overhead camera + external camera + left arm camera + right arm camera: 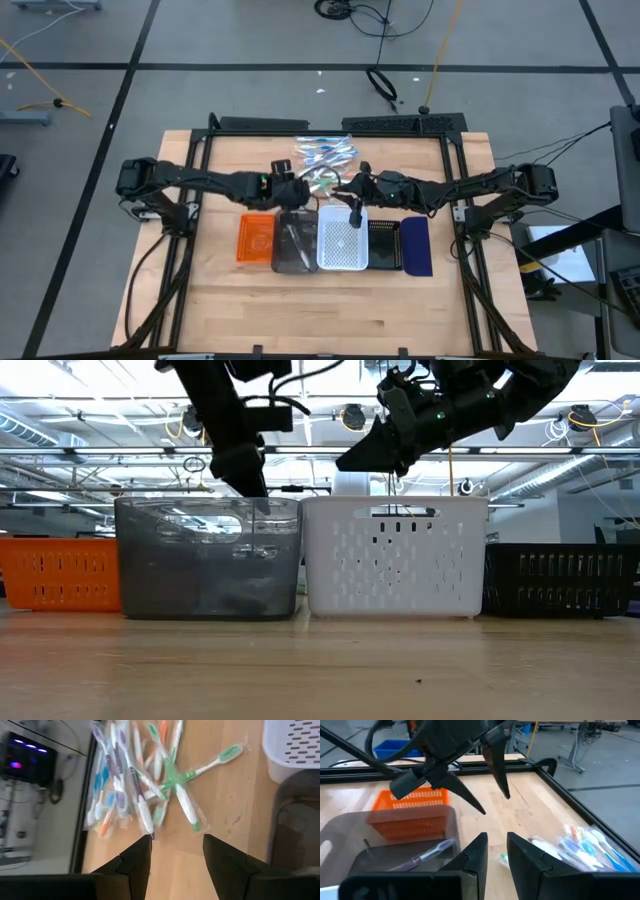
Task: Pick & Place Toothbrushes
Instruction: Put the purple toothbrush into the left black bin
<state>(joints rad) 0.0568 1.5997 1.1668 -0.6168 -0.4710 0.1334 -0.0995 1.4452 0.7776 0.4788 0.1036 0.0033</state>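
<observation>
The toothbrushes (325, 155) lie in a loose pile on the wood near the table's far edge. Seen in the left wrist view, the pile (145, 775) holds white, green, blue and purple brushes in clear wrappers. One toothbrush (427, 854) lies inside the grey tray (295, 245). My left gripper (290, 192) hangs open above the grey tray's far end, empty; the right wrist view shows its open fingers (484, 810). My right gripper (345, 190) hovers beside it, over the far end of the white tray (342, 245). It is open by a narrow gap (497, 840) with nothing between the fingers.
Several trays stand side by side near mid-table: orange (255, 238), grey, white, black (385, 245) and navy (417, 245). The two grippers are close together above them. A dark frame (330, 122) borders the far edge. Bare wood (330, 310) spans the near side.
</observation>
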